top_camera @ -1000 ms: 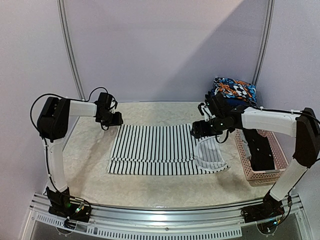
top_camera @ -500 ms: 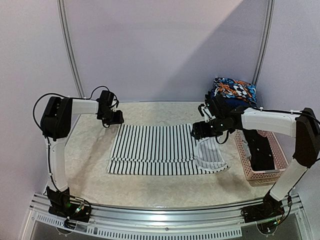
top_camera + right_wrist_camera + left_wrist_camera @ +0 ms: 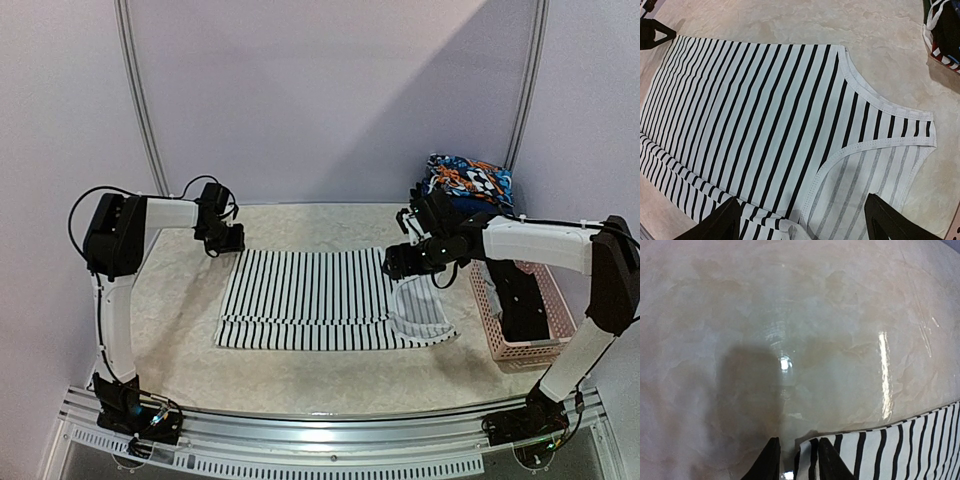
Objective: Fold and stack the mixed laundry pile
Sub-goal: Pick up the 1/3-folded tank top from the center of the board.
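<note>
Looking down, you see the striped shirt (image 3: 310,300) lying flat in the middle, not folded yet. Your left gripper (image 3: 797,442) sits around its far corner, not pinching; your right gripper (image 3: 802,200) hangs wide open above it. More clothes (image 3: 522,300) wait in the basket (image 3: 520,352).

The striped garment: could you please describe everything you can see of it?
The striped garment is a sleeveless top in black-and-white knit with white-bound neck and armholes. It lies flat on the table, neck end towards the right, its near edge folded over. Its far-left corner sits between the fingers of the left gripper; a pinch cannot be confirmed. The right gripper hangs open above the neck end.
</note>
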Tool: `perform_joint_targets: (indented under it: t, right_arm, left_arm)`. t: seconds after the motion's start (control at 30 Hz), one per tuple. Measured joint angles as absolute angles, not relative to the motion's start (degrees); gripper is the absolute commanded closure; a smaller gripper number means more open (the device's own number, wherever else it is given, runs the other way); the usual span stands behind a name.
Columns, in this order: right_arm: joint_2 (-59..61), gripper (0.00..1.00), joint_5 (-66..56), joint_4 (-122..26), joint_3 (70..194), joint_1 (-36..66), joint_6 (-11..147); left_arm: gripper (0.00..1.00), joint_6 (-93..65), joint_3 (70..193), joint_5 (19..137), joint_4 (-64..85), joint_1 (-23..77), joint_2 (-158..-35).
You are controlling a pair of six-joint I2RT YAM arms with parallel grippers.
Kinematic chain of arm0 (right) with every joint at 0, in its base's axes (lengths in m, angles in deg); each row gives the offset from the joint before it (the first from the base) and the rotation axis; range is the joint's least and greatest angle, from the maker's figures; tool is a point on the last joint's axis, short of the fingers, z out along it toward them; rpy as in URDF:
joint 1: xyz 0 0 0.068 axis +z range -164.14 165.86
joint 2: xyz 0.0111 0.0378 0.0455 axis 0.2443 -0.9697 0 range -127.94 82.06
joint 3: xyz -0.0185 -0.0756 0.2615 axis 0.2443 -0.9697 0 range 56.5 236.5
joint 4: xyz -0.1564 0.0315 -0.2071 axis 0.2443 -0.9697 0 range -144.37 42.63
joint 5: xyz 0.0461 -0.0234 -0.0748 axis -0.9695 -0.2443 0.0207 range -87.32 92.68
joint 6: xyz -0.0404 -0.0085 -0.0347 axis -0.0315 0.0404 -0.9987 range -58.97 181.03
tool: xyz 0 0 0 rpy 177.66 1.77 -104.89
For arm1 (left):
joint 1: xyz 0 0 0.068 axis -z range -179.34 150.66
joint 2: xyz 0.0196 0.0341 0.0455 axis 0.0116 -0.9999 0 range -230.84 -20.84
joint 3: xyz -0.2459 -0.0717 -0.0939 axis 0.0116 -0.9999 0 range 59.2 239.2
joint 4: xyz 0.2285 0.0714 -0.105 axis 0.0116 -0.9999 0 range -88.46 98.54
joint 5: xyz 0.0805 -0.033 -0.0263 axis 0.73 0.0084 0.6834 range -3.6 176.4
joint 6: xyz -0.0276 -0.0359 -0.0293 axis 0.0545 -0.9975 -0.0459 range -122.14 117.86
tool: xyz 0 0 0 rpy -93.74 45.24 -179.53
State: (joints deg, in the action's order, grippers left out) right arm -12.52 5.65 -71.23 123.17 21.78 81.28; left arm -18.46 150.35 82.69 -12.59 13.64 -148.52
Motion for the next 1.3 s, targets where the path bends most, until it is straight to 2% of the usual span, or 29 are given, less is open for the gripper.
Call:
perform_joint_targets:
  t: [0.3,0.63,0.93,1.3]
  right_arm:
    - [-12.5,0.14,5.7,-70.8,122.7,21.8,81.3]
    - [-12.5,0.14,6.2,-70.8,122.7,21.6,81.6]
    - [-13.4,0.14,7.1,-70.9,123.7,20.3,82.4]
    - [-22.6,0.18,6.8,-72.9,136.4,16.3,82.6]
  left_arm:
    - [1.00,-18.5,152.2,82.5,-13.7,14.0,-150.2]
    - [1.00,-18.2,151.8,81.9,-13.0,14.2,-150.1]
    - [1.00,-18.0,146.4,80.7,-9.1,14.2,-147.3]
    - [1.00,-16.8,143.6,80.4,-6.8,14.4,-146.0]
